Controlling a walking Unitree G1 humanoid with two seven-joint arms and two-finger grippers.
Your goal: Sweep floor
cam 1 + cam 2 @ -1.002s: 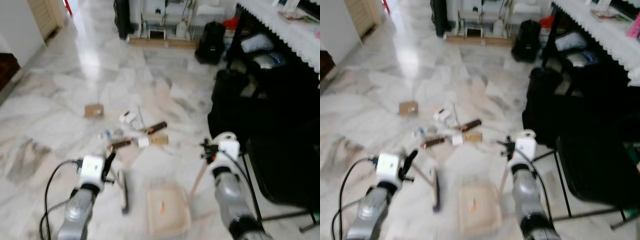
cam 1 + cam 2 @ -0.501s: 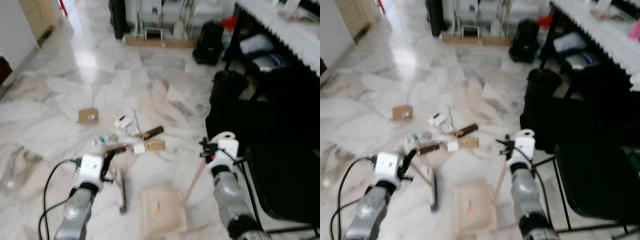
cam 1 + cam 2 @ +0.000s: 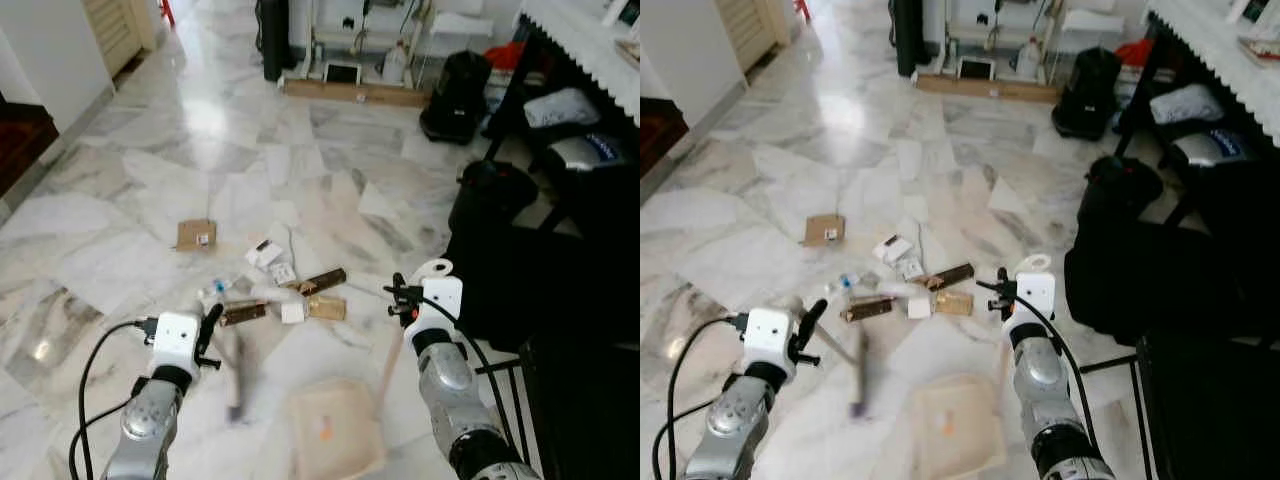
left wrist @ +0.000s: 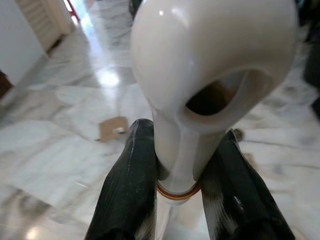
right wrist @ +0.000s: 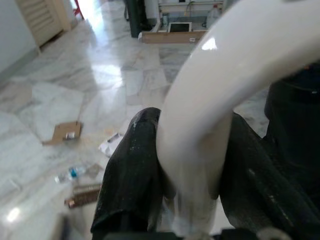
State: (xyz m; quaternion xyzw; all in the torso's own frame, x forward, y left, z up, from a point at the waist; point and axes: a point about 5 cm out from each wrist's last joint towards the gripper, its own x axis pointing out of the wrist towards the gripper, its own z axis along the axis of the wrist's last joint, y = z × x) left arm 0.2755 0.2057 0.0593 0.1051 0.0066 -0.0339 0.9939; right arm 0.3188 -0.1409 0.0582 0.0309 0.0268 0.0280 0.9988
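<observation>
left pincer (image 4: 177,165) is clenched on the broom handle (image 4: 200,65). right pincer (image 5: 192,165) grips the dustpan handle (image 5: 225,75). litter (image 3: 285,290) lies on the floor ahead of both.

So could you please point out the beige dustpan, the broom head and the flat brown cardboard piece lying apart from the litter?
beige dustpan (image 3: 335,440): left eye view, middle of its tray.
broom head (image 3: 235,385): left eye view, blurred dark bristle edge.
flat brown cardboard piece (image 3: 196,234): left eye view, its centre.

Legible text: none. The flat brown cardboard piece (image 3: 195,235) on the marble floor carries a small white label, its print too small to read. The white crumpled packets (image 3: 266,253) show dark marks, unreadable.
</observation>
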